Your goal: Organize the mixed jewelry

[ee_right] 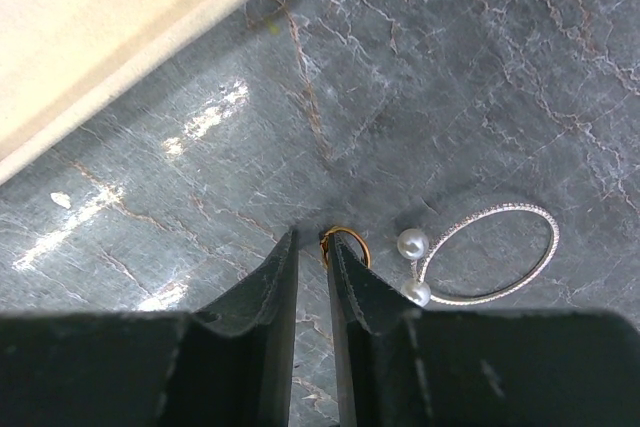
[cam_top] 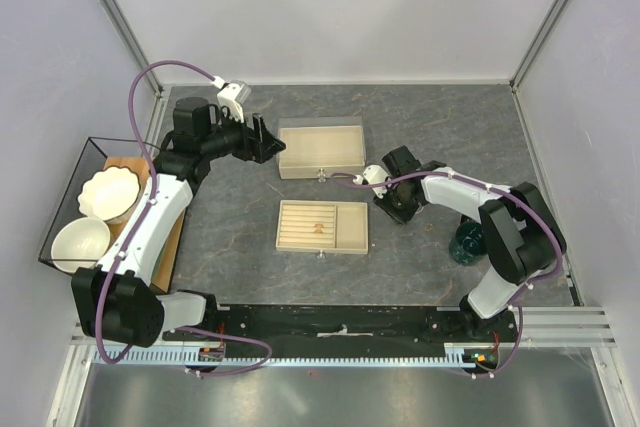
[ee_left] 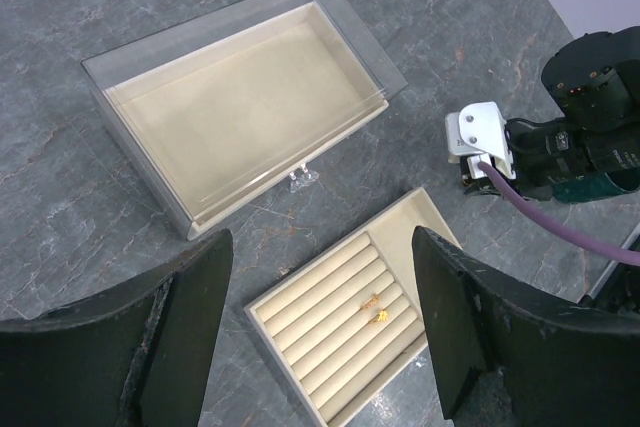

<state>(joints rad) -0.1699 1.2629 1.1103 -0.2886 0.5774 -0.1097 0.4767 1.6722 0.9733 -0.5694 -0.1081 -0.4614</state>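
A small gold ring (ee_right: 347, 244) lies on the grey table against the tip of the right finger of my right gripper (ee_right: 312, 239). The jaws stand a narrow gap apart with nothing clamped between them. Just right of the ring lies a thin silver hoop (ee_right: 500, 252) with two pearls at its ends. Two gold pieces (ee_left: 375, 307) sit in the slots of the beige tray (ee_left: 320, 297), which lies mid-table (cam_top: 352, 225). My left gripper (ee_left: 322, 237) hangs wide open and empty, high above the table, left of the lidded box (cam_top: 320, 150).
The clear-lidded beige box (ee_left: 240, 107) stands behind the tray. A dark green glass vessel (cam_top: 467, 244) sits close to the right arm's elbow. Two white bowls (cam_top: 108, 192) rest in a wire-framed holder at the left edge.
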